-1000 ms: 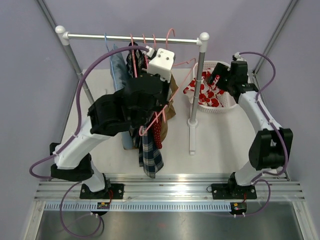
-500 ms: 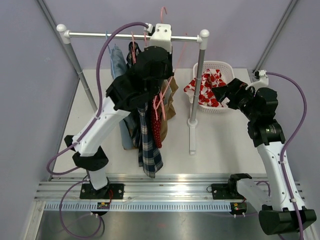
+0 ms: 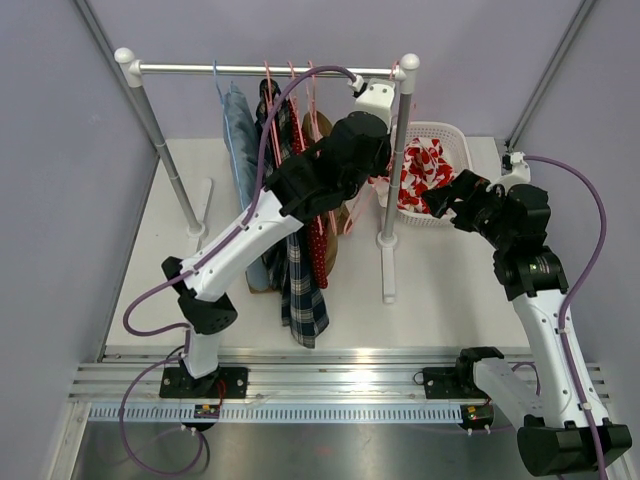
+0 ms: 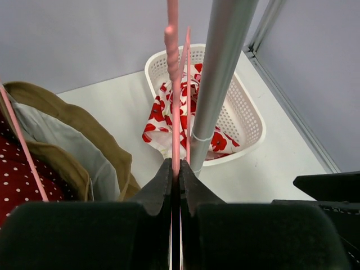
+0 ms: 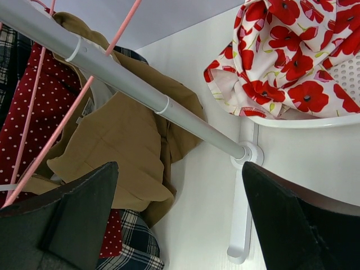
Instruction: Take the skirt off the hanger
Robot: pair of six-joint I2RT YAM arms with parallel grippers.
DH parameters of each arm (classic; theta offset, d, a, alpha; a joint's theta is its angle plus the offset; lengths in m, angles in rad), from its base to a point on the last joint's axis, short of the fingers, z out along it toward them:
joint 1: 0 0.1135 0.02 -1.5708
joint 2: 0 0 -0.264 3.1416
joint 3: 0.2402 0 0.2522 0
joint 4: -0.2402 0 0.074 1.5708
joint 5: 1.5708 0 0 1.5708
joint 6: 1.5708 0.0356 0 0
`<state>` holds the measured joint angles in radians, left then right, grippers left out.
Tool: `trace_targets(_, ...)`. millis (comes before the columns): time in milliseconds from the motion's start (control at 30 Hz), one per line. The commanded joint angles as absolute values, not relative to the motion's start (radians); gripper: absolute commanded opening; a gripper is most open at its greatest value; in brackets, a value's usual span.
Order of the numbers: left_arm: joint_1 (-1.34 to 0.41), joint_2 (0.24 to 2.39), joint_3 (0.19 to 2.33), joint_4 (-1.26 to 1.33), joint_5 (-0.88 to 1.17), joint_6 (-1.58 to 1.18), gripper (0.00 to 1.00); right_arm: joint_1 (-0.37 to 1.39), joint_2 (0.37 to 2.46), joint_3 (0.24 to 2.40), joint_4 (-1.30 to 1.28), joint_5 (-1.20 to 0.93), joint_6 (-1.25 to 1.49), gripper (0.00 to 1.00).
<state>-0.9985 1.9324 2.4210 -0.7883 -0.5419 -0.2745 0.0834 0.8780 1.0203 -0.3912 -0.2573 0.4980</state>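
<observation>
Our left gripper (image 4: 175,166) pinches the pink hanger (image 4: 172,67) beside the post (image 4: 222,73); our right gripper (image 5: 177,185) gapes near it. Next we probably let go of it.

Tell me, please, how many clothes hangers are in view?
5: a blue hanger at the rail's left, three pink hangers beside it, one pink hanger in the left gripper. Others may be hidden.
</observation>
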Motion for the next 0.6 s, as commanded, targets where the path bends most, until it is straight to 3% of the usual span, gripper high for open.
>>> trace_targets(0,-1.009,1.879,2.402,-0.747,-0.525,-0.307,0.24,0.087,0.868,1.023,-0.371,-0.290,0.499,1.00)
trace_targets(67,-1.014,1.861,2.375,-0.755,-0.526,-0.318,0.51,0.087,0.864,1.025,-0.377,-0.290,0.496,0.99)
trace_targets(133,-1.029,1.820,2.349,-0.753,-0.531,-0.319,0.70,0.089,0.856,1.022,-0.385,-0.285,0.491,1.00)
trace_targets(400,-1.098,1.649,2.272,-0.787,-0.626,-0.325,0.72,0.087,0.831,0.997,-0.402,-0.285,0.488,0.99)
trace_targets(567,-1.106,1.545,2.188,-0.772,-0.699,-0.307,0.59,0.087,0.834,0.986,-0.400,-0.293,0.489,0.99)
